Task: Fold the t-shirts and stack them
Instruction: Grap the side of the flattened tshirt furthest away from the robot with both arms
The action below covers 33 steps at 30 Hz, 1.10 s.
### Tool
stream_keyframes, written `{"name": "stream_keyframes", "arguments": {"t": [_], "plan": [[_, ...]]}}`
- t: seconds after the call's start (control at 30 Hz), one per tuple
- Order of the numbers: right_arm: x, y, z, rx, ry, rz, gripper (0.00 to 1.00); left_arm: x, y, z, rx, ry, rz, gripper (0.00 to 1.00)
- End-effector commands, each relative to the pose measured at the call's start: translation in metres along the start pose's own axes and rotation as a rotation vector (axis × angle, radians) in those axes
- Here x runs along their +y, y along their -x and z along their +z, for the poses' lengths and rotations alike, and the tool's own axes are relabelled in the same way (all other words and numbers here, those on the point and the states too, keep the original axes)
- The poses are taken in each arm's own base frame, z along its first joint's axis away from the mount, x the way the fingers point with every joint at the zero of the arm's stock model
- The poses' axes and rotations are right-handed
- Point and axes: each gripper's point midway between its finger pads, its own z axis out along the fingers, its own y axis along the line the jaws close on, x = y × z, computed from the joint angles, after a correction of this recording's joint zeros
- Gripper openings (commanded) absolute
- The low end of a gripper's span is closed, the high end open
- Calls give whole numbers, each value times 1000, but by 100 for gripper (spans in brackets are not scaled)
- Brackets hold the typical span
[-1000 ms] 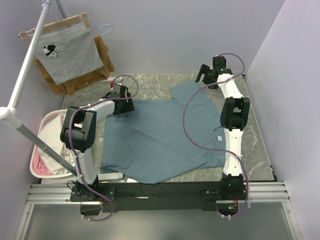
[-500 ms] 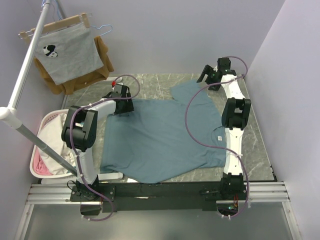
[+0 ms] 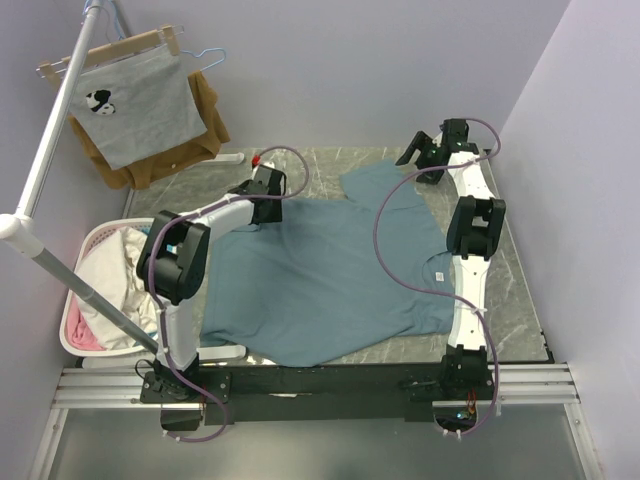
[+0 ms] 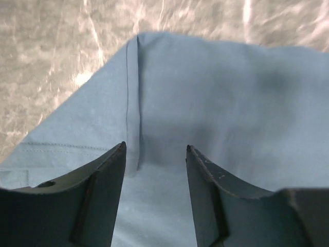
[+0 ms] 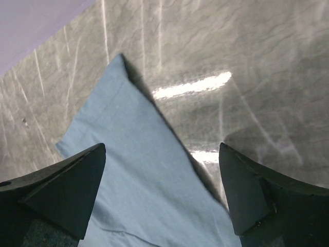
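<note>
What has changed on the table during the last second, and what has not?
The left tool moved right along the far edge of the shirt, open above it. The right tool turned slightly over the far sleeve, also open. Nothing was grasped or released. The shirt lies flat as before; basket and hanging clothes did not move.

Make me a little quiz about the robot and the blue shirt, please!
1. True or false: the teal t-shirt is already folded into a small square.
2. Which is open? A: only the left pincer. B: only the right pincer. C: both.
3. Fill in: the clothes left of the table sit in a white laundry ____.

Key: 1 false, it lies spread out. 2 C. 3 basket.
</note>
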Motion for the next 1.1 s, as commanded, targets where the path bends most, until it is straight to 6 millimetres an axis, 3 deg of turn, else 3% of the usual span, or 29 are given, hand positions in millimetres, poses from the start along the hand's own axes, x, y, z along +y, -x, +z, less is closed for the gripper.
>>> {"name": "stream_keyframes", "arguments": {"t": [0.0,0.3,0.53,0.7,0.93,1.07], "plan": [[11,14,-6,-35,43,-11,96,24,-7,8,6,137,51,55],[8,10,-5,-17,41,-5,95,38,-8,10,2,208,74,55],[9,8,-4,-11,49,-2,94,40,-20,18,36,221,94,52],[8,8,-4,-11,48,3,94,39,-21,19,39,219,90,45],[7,8,-4,-10,51,6,94,36,-5,9,2,206,82,34],[6,10,-4,-12,52,9,93,34,-2,9,0,198,84,16]]}}
